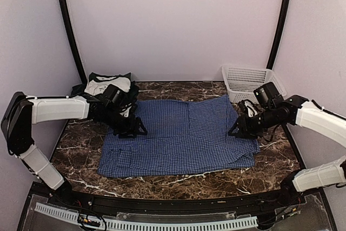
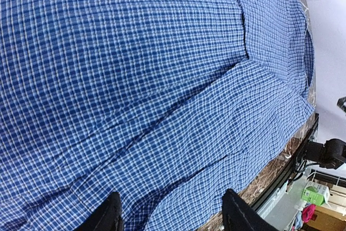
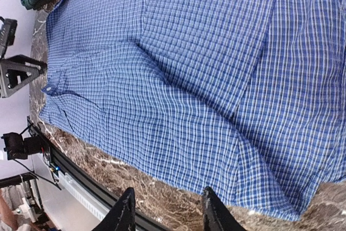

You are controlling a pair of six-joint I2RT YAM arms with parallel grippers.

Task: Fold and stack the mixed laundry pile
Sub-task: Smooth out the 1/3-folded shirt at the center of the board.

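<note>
While flat, shirt (image 1: 181, 136) beneath left tool (image 1: 132, 129)

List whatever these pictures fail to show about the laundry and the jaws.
- Top view: the left arm covers part of the far garment pile; its count is unreadable.
- Left wrist view: the bottom edge cuts the left jaws; contact with the blue check shirt unclear.
- Right wrist view: likewise the right jaws.
- Top view: the right arm hides the basket's near corner.
</note>
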